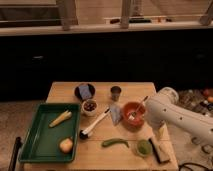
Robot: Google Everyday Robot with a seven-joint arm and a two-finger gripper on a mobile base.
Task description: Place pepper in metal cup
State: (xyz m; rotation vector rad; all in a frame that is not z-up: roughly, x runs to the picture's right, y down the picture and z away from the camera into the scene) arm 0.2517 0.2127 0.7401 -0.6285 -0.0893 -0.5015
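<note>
Wooden table (64, 93) before dark wall (100, 55); claw (160, 134) near right edge.

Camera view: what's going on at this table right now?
The robot's gripper hangs at the right edge of the table, just right of the orange-red bowl. The green pepper lies loose near the front edge, left of the gripper and apart from it. The metal cup stands upright toward the back. The pepper is not yet picked up.

green tray (36, 137) (left) | orange bowl (124, 114) | spoon (141, 103) | dark bowl (77, 93)
</note>
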